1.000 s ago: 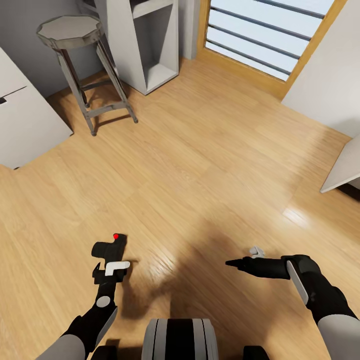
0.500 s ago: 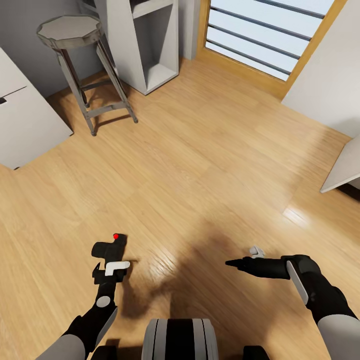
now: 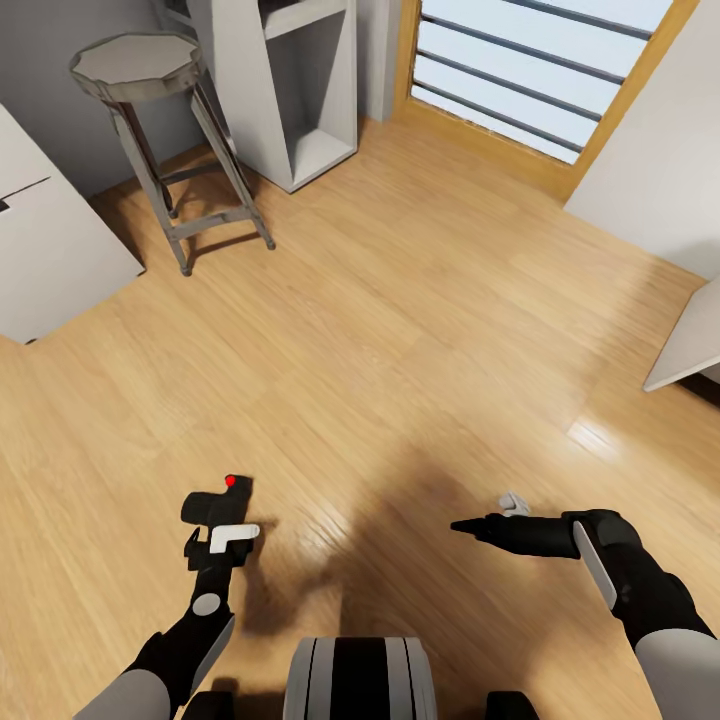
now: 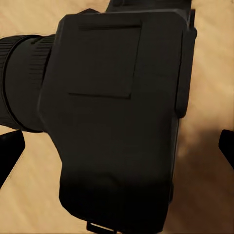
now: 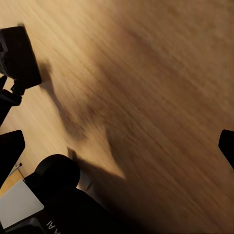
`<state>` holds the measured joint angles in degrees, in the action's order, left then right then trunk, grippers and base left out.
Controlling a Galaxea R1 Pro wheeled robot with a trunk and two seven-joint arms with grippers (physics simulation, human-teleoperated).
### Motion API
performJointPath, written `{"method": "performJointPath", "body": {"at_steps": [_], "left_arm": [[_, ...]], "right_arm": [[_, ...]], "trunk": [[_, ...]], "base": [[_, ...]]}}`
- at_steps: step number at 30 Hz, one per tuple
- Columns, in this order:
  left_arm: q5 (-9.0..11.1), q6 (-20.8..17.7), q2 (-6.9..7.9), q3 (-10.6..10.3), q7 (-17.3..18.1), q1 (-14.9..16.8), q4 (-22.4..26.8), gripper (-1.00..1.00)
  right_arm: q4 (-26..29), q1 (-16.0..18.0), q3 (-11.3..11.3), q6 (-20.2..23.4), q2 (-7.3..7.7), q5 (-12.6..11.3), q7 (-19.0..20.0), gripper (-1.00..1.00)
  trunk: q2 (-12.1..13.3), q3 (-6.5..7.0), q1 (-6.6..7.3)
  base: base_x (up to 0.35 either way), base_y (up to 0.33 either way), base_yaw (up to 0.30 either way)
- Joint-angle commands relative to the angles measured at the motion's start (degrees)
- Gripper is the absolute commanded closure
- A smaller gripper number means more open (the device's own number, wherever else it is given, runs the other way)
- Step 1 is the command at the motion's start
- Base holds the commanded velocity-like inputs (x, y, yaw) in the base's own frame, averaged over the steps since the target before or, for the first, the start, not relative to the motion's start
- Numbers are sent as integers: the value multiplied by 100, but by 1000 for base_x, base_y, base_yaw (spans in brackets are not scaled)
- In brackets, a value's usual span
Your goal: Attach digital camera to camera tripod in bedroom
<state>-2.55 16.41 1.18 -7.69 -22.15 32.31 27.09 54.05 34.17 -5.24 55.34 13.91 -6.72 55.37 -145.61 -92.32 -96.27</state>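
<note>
The view has slid slightly over the floor (image 3: 400,330) as the robot travels, the camera (image 3: 215,505) in front of the open left hand (image 3: 222,540), the right hand (image 3: 480,527) spread and idle, tripod unreached, attaching undone.

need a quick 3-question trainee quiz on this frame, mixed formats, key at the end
1. True or false: the left gripper holds the small black digital camera with a red round button.
2. Multiple choice: the grey metal stool with the round seat stands on the light wood floor next to:
A. a bed
B. a tall grey open shelf unit
C. a tripod
3. Fill in: the right gripper is carrying ______.

Key:
1. False
2. B
3. nothing; its fingers are apart in the right wrist view
</note>
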Motion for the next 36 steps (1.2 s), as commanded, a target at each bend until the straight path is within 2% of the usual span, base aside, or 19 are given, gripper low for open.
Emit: {"method": "performJointPath", "body": {"at_steps": [1, 36], "left_arm": [[-27, -2, 6, -39, -56, 3, -6, -100], [-9, -15, 12, -39, 3, 3, -110, -100]], "right_arm": [[0, 2, -3, 38, 0, -32, -7, -100], [0, 2, -4, 38, 6, -49, 0, -100]], "trunk": [[-1, -3, 0], [-1, -3, 0]], "base": [[40, 0, 0], [4, 0, 0]]}}
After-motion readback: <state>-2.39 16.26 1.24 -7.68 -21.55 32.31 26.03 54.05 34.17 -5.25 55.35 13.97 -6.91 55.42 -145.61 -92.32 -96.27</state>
